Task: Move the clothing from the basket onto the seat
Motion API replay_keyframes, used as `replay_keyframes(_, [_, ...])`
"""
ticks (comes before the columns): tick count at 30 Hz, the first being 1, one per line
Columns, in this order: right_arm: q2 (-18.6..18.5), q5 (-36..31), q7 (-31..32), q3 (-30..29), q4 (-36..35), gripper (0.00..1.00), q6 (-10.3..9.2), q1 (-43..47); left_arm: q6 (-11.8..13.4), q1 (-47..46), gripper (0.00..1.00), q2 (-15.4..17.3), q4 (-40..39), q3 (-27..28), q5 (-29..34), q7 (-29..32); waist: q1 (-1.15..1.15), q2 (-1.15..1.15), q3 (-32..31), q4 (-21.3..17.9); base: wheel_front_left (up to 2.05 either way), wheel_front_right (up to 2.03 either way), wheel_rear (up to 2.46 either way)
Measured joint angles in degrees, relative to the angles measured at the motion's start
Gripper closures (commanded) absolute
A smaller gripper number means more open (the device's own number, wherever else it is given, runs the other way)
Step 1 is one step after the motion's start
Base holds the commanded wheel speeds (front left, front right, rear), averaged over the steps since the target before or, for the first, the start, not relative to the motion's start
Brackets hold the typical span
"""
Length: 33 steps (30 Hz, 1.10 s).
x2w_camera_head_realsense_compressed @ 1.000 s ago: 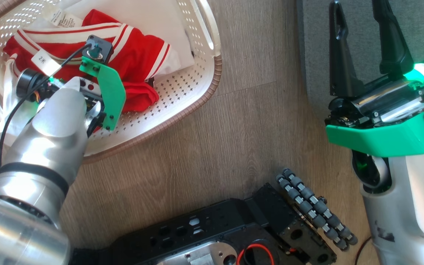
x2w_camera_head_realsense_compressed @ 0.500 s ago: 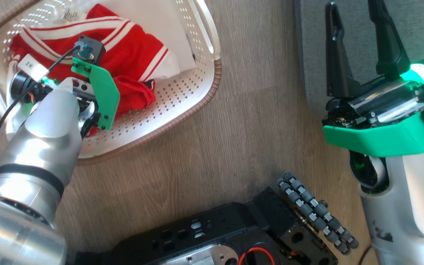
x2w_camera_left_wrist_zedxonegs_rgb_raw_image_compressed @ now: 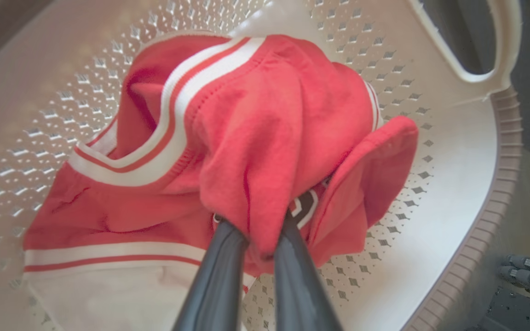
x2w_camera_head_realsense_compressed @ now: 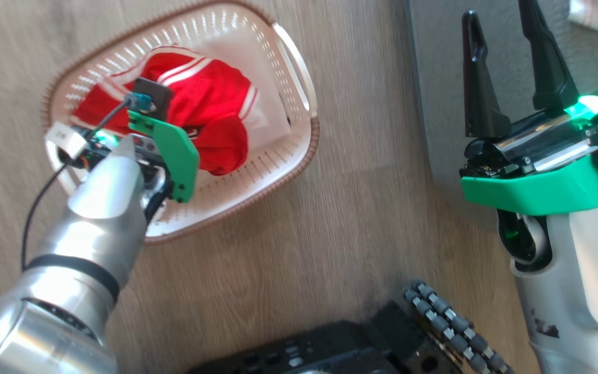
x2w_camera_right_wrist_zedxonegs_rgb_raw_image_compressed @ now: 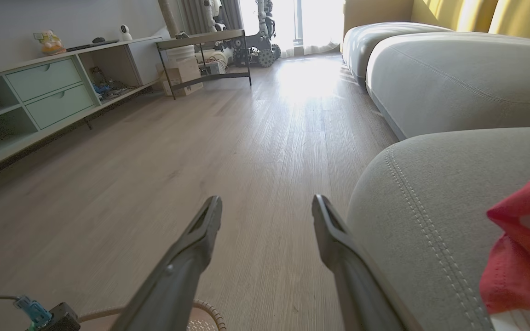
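**Item 1, goods.** We list one bright red sports jersey (x2w_camera_left_wrist_zedxonegs_rgb_raw_image_compressed: pixel 265 138) of soft knit fabric with white stripe trim. It lies bunched in a heap inside the oval cream-white perforated plastic basket (x2w_camera_head_realsense_compressed: pixel 249 182) with a brown woven-look rim. White cloth shows under and behind the red. The basket stands on the pale wood-plank floor (x2w_camera_head_realsense_compressed: pixel 356 218), near the large light grey fabric seat cushion (x2w_camera_right_wrist_zedxonegs_rgb_raw_image_compressed: pixel 430 207) with a double-stitched seam.

**Item 2, left end effector (x2w_camera_left_wrist_zedxonegs_rgb_raw_image_compressed: pixel 256 232).** Its two dark fingers are drawn almost together and nip a raised fold of the red fabric at the top of the heap. A patch of black-and-white lettering shows just beside them.

**Item 3, right end effector (x2w_camera_right_wrist_zedxonegs_rgb_raw_image_compressed: pixel 267 202).** Its fingers are spread wide and hold nothing. It is poised over the floor at the cushion's edge.

**Item 4.** A second red-and-white garment (x2w_camera_right_wrist_zedxonegs_rgb_raw_image_compressed: pixel 522 257) lies on the seat cushion.

**Handling notes.**
- We judge the jersey light, limp and not fragile.
- It should sag and trail below the pinch once raised.
- A thin single fold may slip free, or may drag the neighbouring cloth along.
- We rate the thicker striped hem, or a well-gathered fold near the middle of the heap, as the firmer place to take hold.
- Trailing ends could catch on the basket's rim or handle, and so light a basket might tip with them.
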Motion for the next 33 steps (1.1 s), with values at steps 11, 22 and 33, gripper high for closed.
replay_keyframes(11, [-2.61, 2.2, 0.1, 0.7, 3.63, 0.0, 0.0, 4.26, 0.0, 8.47, 1.0, -1.63, -7.2, -3.44, -5.63, -7.05, 0.0, 0.0, -12.93, 2.8, 0.0, 0.0, 0.0])
replay_keyframes(22, [-4.35, 4.12, 1.75, 1.66, 5.19, 0.0, 0.0, 8.8, 0.0, 13.4, 1.0, -0.74, -16.1, -5.65, -11.11, -10.78, 0.0, 0.0, -25.25, 5.79, 0.0, 0.0, 0.0])
replay_keyframes(33, [-5.15, 5.44, 3.14, 2.1, 5.37, 0.0, 0.0, 14.51, 0.97, 15.22, 1.0, 3.2, -28.33, -4.81, -13.15, -11.56, -0.01, 0.0, -34.89, 8.71, 0.0, 0.0, 0.0])
